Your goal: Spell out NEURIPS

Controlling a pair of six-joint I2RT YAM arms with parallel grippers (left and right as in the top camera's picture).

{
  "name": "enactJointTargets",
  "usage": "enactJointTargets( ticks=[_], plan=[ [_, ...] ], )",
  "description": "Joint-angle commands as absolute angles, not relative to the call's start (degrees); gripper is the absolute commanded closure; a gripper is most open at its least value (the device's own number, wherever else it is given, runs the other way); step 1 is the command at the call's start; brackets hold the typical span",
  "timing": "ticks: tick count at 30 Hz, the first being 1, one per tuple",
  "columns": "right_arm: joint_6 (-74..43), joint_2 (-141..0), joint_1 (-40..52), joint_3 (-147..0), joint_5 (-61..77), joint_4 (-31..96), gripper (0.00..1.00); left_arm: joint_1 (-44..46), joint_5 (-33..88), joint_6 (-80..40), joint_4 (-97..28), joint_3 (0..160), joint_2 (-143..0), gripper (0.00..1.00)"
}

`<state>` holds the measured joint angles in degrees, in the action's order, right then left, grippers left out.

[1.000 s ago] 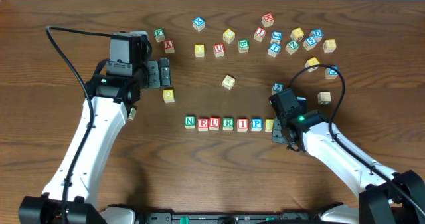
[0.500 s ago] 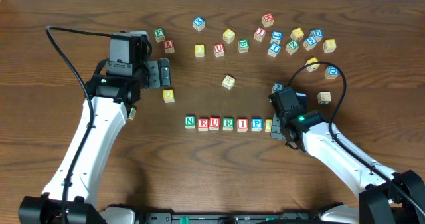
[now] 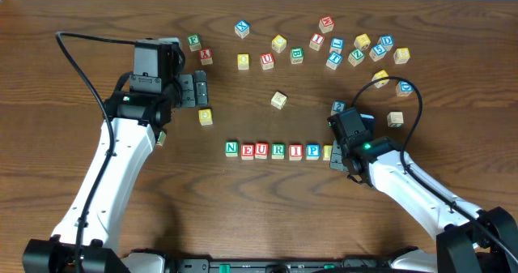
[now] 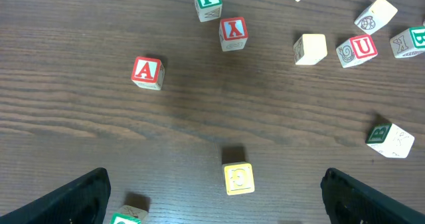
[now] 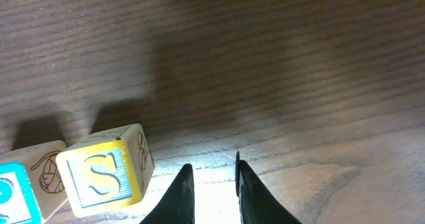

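Cubes stand in a row on the table: green N (image 3: 231, 148), red E (image 3: 247, 150), red U (image 3: 261, 150), green R (image 3: 278, 150), red I (image 3: 295, 151), blue P (image 3: 312, 151), then yellow S (image 3: 328, 152), partly under my right gripper (image 3: 338, 158). In the right wrist view the S cube (image 5: 103, 177) sits just left of my right gripper (image 5: 214, 177). Its jaws are nearly shut, with only bare table in the narrow gap. The left fingertip is close beside the S cube's side. My left gripper (image 3: 199, 89) stands wide open, holding nothing.
Loose cubes lie scattered along the back (image 3: 336, 50), with more at the right (image 3: 395, 119). Another sits mid-table (image 3: 278, 100). Ahead of the left gripper (image 4: 214, 184) are a yellow cube (image 4: 238, 178) and a red A cube (image 4: 147, 72).
My right gripper's jaws have narrowed beside the S cube and the wrist has shifted slightly. The left arm has not moved.
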<state>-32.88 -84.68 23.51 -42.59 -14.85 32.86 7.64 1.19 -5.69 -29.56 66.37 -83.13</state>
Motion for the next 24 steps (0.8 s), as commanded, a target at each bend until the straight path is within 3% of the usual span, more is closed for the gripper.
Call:
enactJointTargets(
  ticks=[1, 8, 10, 24],
  plan=[
    [-33.87, -84.01, 23.18, -42.15, -15.49, 32.40, 0.85, 7.40, 0.89, -5.15, -29.54, 67.75, -82.19, 0.00],
    [-33.89, -84.01, 23.18, -42.15, -14.44, 31.29, 0.90, 7.40, 0.89, -5.15, -29.54, 67.75, -82.19, 0.00],
    [-33.89, -84.01, 23.18, -42.15, -14.41, 31.18, 0.99, 7.40, 0.89, -5.15, -29.54, 67.75, -82.19, 0.00],
    [-33.89, -84.03, 23.27, -42.15, -14.06, 30.61, 0.97, 7.40, 0.89, -5.15, -29.54, 67.75, -82.19, 0.00]
  ],
)
